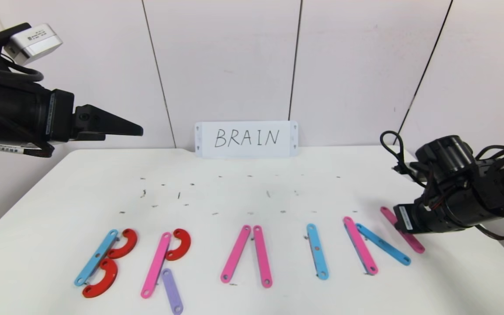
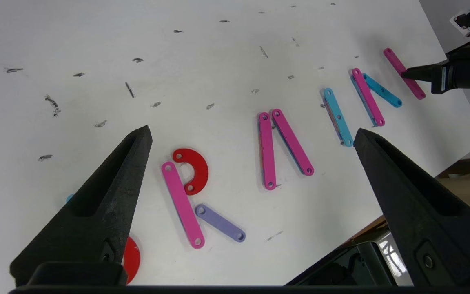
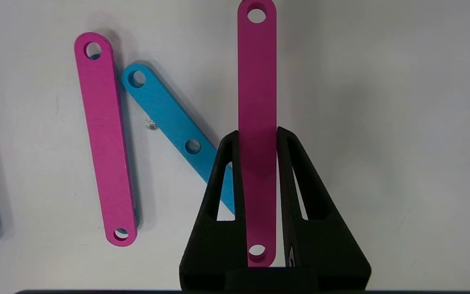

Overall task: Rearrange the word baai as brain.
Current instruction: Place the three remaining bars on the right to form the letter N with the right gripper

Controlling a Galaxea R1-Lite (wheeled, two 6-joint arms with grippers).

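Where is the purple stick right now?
In the head view, the purple stick lies flat on the table, near the front edge on the robot's left. It sits just below the red curve, beside the long pink stick.

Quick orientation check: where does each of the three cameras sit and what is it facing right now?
Head view: on the head, looking down at the table and BRAIN card; both arms show.
Left wrist view: raised over the letters, open left gripper framing them; right gripper far off.
Right wrist view: low over the table, right gripper shut on a pink bar.
All three share that bar.
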